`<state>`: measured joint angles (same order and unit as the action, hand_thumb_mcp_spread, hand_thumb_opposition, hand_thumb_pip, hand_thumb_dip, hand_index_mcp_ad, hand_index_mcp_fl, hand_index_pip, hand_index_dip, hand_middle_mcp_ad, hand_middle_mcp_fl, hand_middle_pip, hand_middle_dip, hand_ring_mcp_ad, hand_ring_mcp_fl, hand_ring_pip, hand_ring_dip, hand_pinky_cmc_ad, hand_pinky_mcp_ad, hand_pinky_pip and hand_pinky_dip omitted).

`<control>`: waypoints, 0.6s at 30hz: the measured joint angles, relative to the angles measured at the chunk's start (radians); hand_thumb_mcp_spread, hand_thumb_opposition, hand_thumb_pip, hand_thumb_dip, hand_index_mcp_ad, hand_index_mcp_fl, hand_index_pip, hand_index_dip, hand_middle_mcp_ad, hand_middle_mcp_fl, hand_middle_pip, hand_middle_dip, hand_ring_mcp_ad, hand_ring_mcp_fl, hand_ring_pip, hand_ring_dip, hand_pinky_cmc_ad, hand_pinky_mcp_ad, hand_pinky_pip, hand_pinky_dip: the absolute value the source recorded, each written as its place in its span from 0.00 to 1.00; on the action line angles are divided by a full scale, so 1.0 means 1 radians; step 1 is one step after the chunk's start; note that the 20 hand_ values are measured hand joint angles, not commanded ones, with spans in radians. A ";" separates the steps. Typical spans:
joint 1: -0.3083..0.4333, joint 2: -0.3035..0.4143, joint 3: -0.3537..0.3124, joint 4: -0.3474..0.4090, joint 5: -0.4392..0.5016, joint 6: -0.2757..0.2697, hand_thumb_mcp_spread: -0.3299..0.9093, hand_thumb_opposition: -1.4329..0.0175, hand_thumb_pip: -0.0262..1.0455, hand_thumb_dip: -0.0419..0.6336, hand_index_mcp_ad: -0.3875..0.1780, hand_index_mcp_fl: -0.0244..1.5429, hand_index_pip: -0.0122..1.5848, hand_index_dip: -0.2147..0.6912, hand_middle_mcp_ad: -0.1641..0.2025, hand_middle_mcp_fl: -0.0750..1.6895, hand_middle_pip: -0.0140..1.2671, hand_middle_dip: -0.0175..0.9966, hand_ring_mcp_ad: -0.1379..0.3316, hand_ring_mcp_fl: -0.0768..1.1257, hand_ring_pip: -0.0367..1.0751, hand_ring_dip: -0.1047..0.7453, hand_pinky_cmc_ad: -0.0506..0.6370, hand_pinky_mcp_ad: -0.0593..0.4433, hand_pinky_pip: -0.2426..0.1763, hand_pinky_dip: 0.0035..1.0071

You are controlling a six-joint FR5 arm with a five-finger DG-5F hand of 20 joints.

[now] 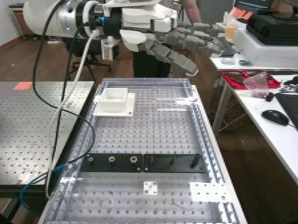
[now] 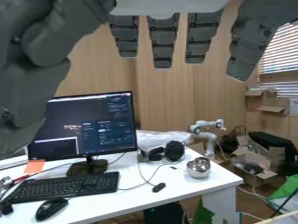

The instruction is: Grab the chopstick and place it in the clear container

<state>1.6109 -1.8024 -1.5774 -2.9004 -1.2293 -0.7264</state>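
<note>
- Fingers of mine, dark grey, stand wide apart and almost straight, with my thumb well away from them.
- High view: I hold my hand up beyond the far end of the bench, above the level of its top.
- I cannot tell for certain where the chopstick is. Two slim, pale, straight streaks run crosswise near the bench's far end, roughly parallel and a little apart, with bright glints at one end. Whether either is the chopstick or an edge of the clear container, I cannot make out.
- Level with those streaks, across the bench, I see a white square box, open at the top, sitting upright on a flat white plate.
- Nearer the bench's near end, a black strip lies across it, with a small white plate and a wider one nearer still.
- Past my fingers, in the wrist view, I see a white desk bearing a monitor, a keyboard, a mouse, headphones and a shiny round metal pot.
</note>
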 joint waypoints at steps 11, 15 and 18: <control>0.005 -0.002 0.007 -0.014 0.002 0.003 0.29 0.48 0.60 0.06 0.54 0.02 0.04 0.33 0.67 0.06 0.11 0.27 0.60 0.07 0.12 0.24 0.76 0.87 0.33 0.17; 0.009 -0.002 0.010 -0.022 0.012 0.008 0.29 0.48 0.60 0.06 0.55 0.02 0.04 0.33 0.68 0.06 0.11 0.27 0.60 0.06 0.12 0.24 0.76 0.87 0.33 0.17; 0.009 -0.002 0.011 -0.025 0.011 0.008 0.30 0.48 0.60 0.06 0.55 0.02 0.04 0.33 0.69 0.06 0.11 0.27 0.60 0.07 0.12 0.24 0.76 0.87 0.33 0.17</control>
<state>1.6202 -1.8042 -1.5662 -2.9256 -1.2183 -0.7186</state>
